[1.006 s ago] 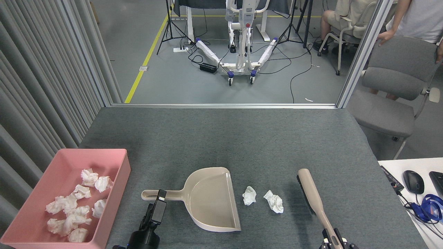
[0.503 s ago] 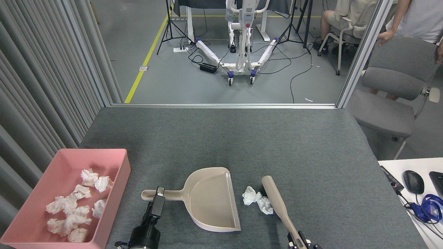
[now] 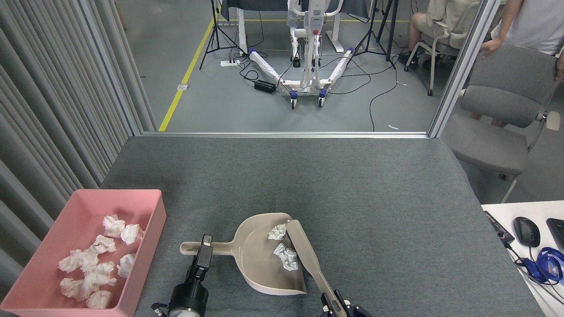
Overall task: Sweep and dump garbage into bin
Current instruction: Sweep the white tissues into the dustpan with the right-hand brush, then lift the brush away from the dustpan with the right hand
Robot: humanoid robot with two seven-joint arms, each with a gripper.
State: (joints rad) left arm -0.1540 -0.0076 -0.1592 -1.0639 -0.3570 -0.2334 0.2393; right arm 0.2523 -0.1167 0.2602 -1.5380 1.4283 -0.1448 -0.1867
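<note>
Left claw (image 3: pixel 204 250) closed on the handle of the beige dustpan (image 3: pixel 260 264), black arm reaching up from the bottom edge of the head view. Right claw (image 3: pixel 338 308) clenched on the handle of the beige brush (image 3: pixel 308 257), only partly in view at the bottom edge. Brush laid slantwise along the dustpan's open right mouth, head toward the far rim, handle running back toward the near right. Inside the pan, two wads of garbage: one (image 3: pixel 277 231) at the far end, touching the brush head, another (image 3: pixel 286 257) near the middle, just beside the brush. Dustpan flat on the grey bench (image 3: pixel 308 176), handle pointing left. Well to the left, at the bench's near left corner, the pink bin (image 3: pixel 152 229), upright walls, holding a cluster of more white wads (image 3: pixel 94 264) on its floor. Apart from dustpan and bin, nothing else lying on the grey cloth. Beyond the far edge, grey floor with a yellow line (image 3: pixel 185 75), a white wheeled stand (image 3: pixel 306 53) and black cables. On the right, a grey chair (image 3: pixel 502 114), a person's hand (image 3: pixel 489 46) on its back. At the lower right, a white desk corner with a black mouse (image 3: pixel 526 231).
</note>
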